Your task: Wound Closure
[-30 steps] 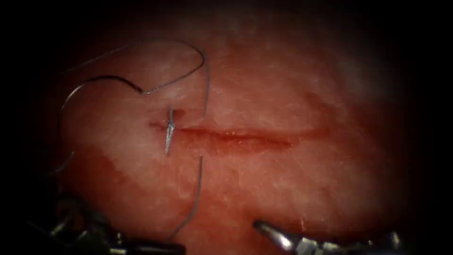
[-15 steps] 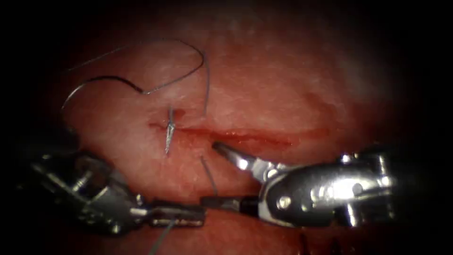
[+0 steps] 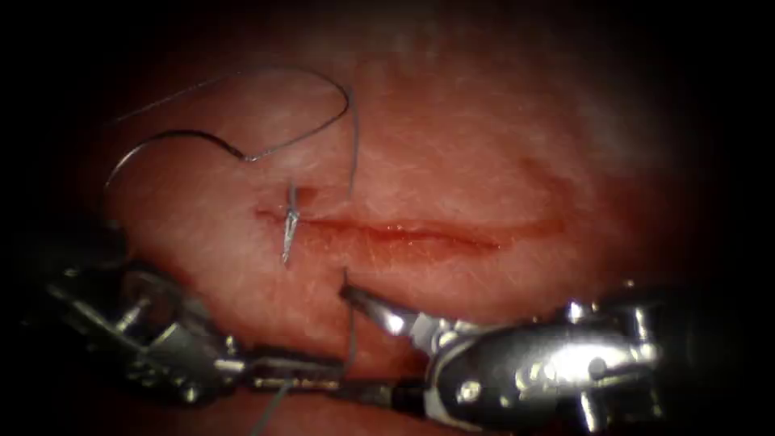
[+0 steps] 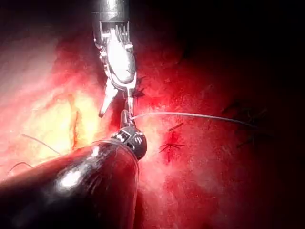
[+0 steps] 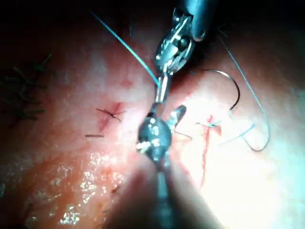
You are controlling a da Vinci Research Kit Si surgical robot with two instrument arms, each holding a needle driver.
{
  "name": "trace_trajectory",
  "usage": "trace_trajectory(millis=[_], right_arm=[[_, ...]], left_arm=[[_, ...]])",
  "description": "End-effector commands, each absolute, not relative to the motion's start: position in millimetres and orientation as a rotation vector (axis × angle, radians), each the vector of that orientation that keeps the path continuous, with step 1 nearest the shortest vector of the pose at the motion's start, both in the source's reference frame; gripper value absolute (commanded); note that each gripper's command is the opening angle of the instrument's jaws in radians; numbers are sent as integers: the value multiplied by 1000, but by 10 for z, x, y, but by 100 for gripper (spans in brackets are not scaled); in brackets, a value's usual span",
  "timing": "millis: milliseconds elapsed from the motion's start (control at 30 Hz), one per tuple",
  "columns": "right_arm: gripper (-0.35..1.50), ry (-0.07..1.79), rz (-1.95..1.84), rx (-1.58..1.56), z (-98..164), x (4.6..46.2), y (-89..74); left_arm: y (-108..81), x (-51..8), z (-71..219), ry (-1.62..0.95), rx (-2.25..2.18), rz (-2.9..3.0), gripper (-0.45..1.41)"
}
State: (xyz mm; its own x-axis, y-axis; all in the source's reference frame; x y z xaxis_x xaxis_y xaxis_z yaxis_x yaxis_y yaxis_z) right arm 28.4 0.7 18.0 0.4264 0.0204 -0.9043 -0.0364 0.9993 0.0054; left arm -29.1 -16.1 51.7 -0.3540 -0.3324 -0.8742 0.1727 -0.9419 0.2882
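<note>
1. Endoscope view: the cut [image 3: 420,234] runs across the middle of the tissue [image 3: 484,145], with one stitch [image 3: 289,222] over its left end. The needle [image 3: 165,135] looks to me like it's lying loose on the surface toward the tissue's far left corner, beyond the cut's left end. Neither tool has it, and I can't see it biting in anywhere. The thread [image 3: 353,145] loops up there, then drops toward the near edge. My left tool [image 3: 335,378] has its jaws clamped down on that strand. My right tool [image 3: 351,341] is gaping wide, holding nothing, with the strand passing between its two jaws.

2. Left wrist view: same story. The left tool [image 4: 125,117] pinches the thread [image 4: 190,115], which runs off taut-ish across the tissue. The right tool [image 4: 116,107] sits tip to tip with it, jaws spread.

3. Right wrist view: the right tool [image 5: 167,112] is open and empty, the left tool [image 5: 162,88] has the thread [image 5: 124,45], and the needle [image 5: 236,90] arcs beside the stitch [image 5: 209,125].

4. My read: this is thread handling below the stitch, not needle work. Whatever I do next needs the strand kept centred in those open jaws and no tugging on the stitch.
</note>
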Motion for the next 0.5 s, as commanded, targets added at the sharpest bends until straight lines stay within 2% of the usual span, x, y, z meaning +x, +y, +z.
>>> trace_trajectory(millis=[33, 167, 200, 233, 267, 300, 333, 367, 500], right_arm=[[116, 1131, 35, -15, 188, 295, -6], [114, 1128, 26, -21, 202, 307, -12], [106, 1126, 26, -25, 207, 309, -13], [91, 1126, 28, -18, 209, 310, -12], [66, 1129, 34, -6, 210, 310, -12], [27, 1129, 35, 3, 211, 309, -11], [-20, 1128, 37, 10, 212, 308, -10], [-35, 1134, 23, 35, 212, 304, -9], [-35, 1139, 41, 46, 211, 297, -3]], left_arm=[[-173, -294, 520, -201, 1568, -2351, -45], [-178, -294, 515, -198, 1566, -2350, -45], [-180, -294, 514, -194, 1563, -2349, -45], [-181, -293, 513, -194, 1563, -2348, -45], [-181, -293, 513, -194, 1564, -2348, -45], [-182, -293, 512, -194, 1564, -2348, -45], [-182, -293, 512, -194, 1564, -2348, -45], [-182, -292, 512, -193, 1564, -2347, -45], [-182, -293, 512, -198, 1561, -2343, -45]])
